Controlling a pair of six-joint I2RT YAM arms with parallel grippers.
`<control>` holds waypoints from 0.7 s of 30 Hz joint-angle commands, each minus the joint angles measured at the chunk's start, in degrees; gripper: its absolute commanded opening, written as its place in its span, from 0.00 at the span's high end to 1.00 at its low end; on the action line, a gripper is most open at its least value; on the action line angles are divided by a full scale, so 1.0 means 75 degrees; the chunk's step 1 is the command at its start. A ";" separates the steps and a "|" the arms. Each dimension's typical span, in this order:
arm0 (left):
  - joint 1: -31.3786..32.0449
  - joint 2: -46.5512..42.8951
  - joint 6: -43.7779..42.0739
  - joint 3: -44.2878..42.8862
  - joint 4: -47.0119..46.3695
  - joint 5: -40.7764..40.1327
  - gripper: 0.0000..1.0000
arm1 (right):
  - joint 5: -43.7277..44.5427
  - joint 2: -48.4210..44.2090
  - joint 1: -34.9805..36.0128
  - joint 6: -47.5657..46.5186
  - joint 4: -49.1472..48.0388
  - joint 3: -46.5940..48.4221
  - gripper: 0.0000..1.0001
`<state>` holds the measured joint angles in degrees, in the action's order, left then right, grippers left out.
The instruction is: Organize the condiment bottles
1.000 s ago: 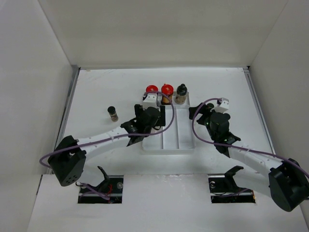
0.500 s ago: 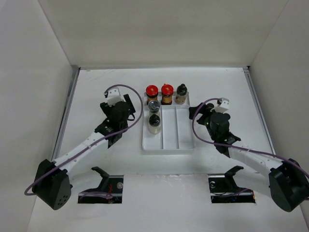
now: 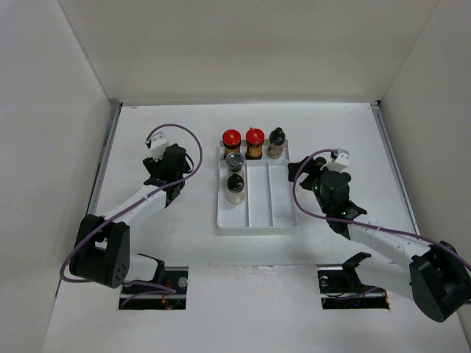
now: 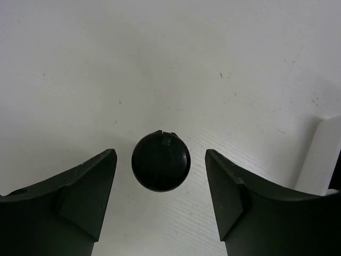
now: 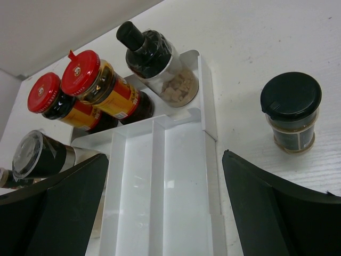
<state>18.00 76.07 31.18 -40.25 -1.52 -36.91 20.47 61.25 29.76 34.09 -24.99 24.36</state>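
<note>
In the white divided tray [image 3: 259, 213], two red-capped amber jars [image 3: 232, 137] [image 3: 255, 137] and a black-topped bottle [image 3: 277, 141] stand along the far end. A silver-topped shaker [image 3: 235, 160] and a dark-capped jar [image 3: 235, 184] stand in the left compartment. My left gripper [image 3: 168, 175] is open, pointing down over a black-capped jar [image 4: 161, 161] on the table left of the tray; the cap sits between the fingers without touching them. My right gripper [image 3: 296, 170] is open and empty at the tray's right edge. Another black-capped jar [image 5: 291, 112] stands on the table right of the tray.
The tray's middle [image 5: 136, 181] and right [image 5: 186, 181] compartments hold nothing in front of the far row. White walls close in the table on the left, back and right. The arm bases sit at the near edge.
My left arm has swung left from the tray, leaving the dark-capped jar in the left compartment, and now hangs over the loose jar. The right arm has not moved.
</note>
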 commanded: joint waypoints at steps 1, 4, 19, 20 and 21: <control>-0.0191 0.0052 0.0272 -0.0376 -0.0418 0.0268 0.35 | -0.0139 0.0012 0.0057 0.0002 -0.0582 0.0033 0.05; -0.0215 0.0157 0.0272 -0.0329 -0.0629 0.0339 0.39 | -0.0151 -0.0022 0.0081 -0.0033 -0.0570 0.0057 0.05; 0.1108 -0.0919 -0.0008 -0.0235 0.0142 -0.0001 0.70 | -0.0151 -0.0093 0.0081 -0.0033 -0.0558 0.0045 0.04; 0.1446 -0.1199 -0.0055 -0.0235 0.0515 -0.0013 0.70 | -0.0151 -0.0116 0.0081 -0.0033 -0.0558 0.0033 0.04; 0.1635 -0.1387 -0.0067 -0.0235 0.0786 -0.0024 0.71 | -0.0151 -0.0128 0.0046 -0.0021 -0.0558 0.0022 0.04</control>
<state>26.57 71.68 31.92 -40.49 0.64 -35.73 19.64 61.23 29.76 34.09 -25.04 24.36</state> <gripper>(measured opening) 0.422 0.955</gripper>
